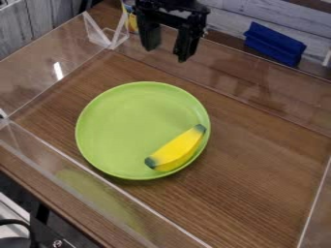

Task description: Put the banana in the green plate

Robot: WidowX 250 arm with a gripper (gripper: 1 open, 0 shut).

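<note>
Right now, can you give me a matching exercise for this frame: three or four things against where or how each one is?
Things:
1. banana
2. green plate
3. gripper
4. blue bin

Places or states:
A. open, raised near the far edge
B. on the wooden tabletop, near the middle
C. behind the clear wall, at the back right
D. lying inside the plate by its right rim

Pairs: 1-D, 2-B, 3-A, 4-C

Gripper: black two-fingered gripper (169, 42), jaws apart, empty.
Banana: small curved yellow banana (180, 149), well below fingers, inside round lime-green plate (110, 124).
</note>
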